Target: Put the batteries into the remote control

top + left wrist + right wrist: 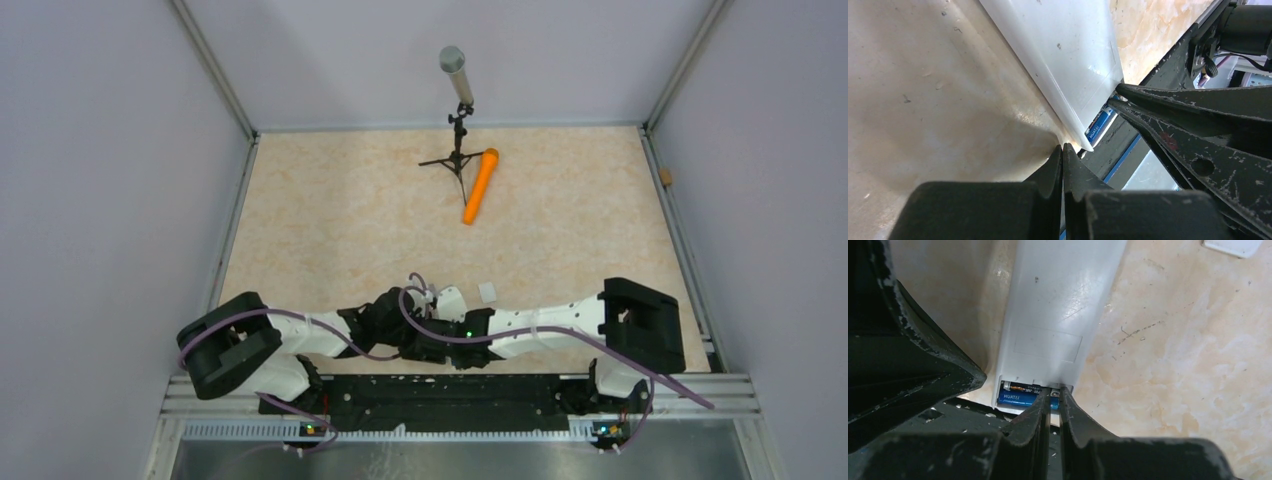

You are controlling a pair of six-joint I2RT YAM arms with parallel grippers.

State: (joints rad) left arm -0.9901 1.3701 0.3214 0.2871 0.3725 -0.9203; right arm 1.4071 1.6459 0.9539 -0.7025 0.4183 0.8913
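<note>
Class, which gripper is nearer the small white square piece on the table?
Right. The right gripper is at the open end of the white oblong remote, toward the white square piece; the left gripper is at the remote's opposite corner.

- I see the white plastic remote control (1058,315) on the tabletop (560,230), a blue-banded battery (1020,399) in its near end.
- Far behind: the long orange cylinder (480,186) just right of the grey tripod microphone (457,150).
</note>
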